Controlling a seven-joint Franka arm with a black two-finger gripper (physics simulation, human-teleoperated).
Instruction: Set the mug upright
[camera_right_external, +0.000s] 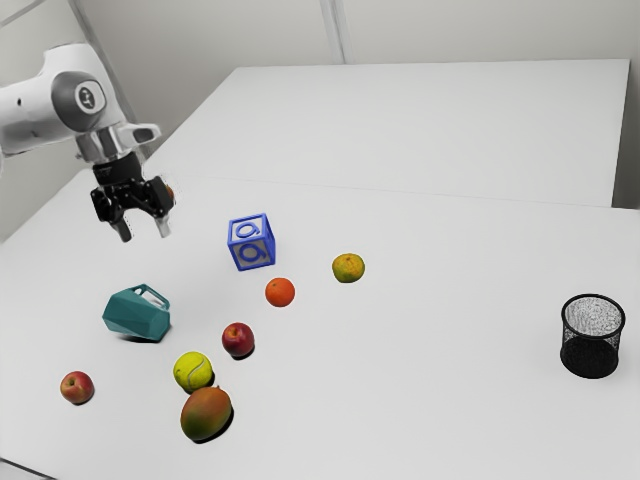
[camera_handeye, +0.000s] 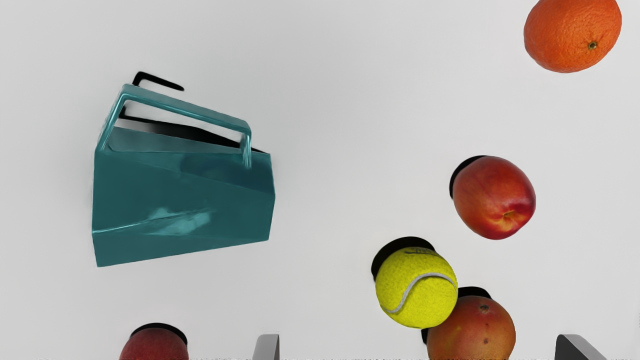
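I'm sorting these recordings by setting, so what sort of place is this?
Probably a robot-handling test table in a simulated room: a robot arm reaches over a wide white table, with a teal mug lying on its side and a black mesh bin standing farther off.

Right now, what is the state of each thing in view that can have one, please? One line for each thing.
Mug: lying on its side, not held.
Jaws: open, nothing between them, raised above the table.
Bin: standing upright.
Block: resting on one face.
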